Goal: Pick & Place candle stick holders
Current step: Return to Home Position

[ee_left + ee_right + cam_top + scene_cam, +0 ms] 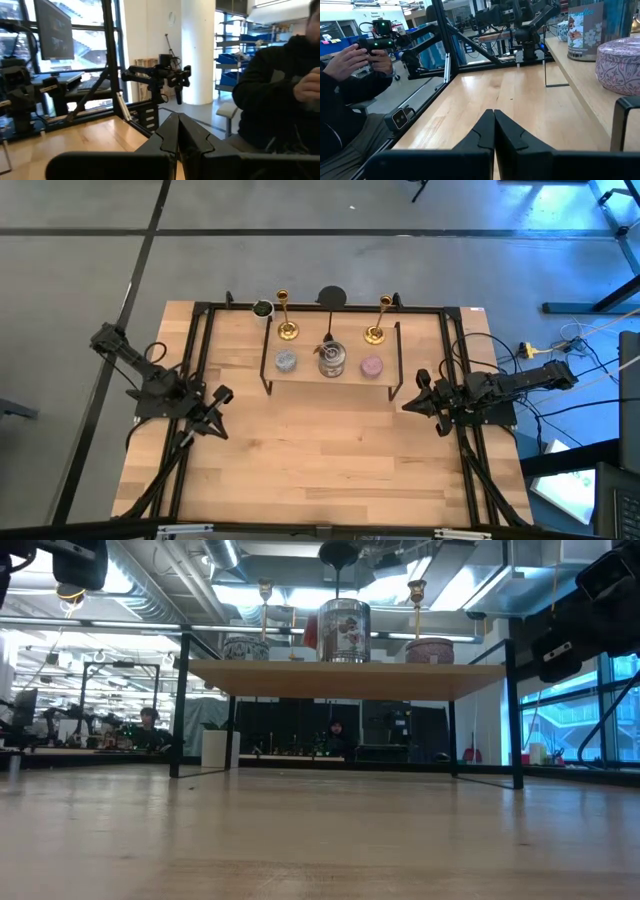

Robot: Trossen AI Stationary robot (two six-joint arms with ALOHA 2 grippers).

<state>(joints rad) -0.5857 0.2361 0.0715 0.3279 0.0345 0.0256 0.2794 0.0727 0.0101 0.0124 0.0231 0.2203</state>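
Some risk shows from above: both gold candlesticks [287, 328] stand on the shelf [305, 345], with the left gripper well clear at the table's side but the right gripper close to the shelf's front right corner. Low view: they're tall and thin, so a bumped shelf could tip them. Wrist views: both grippers pinched together, empty.

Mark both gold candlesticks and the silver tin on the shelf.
left gold candlestick [288, 332], high view, on its round base.
right gold candlestick [374, 336], high view, on its round base.
silver tin [344, 632], low view, on its side wall.
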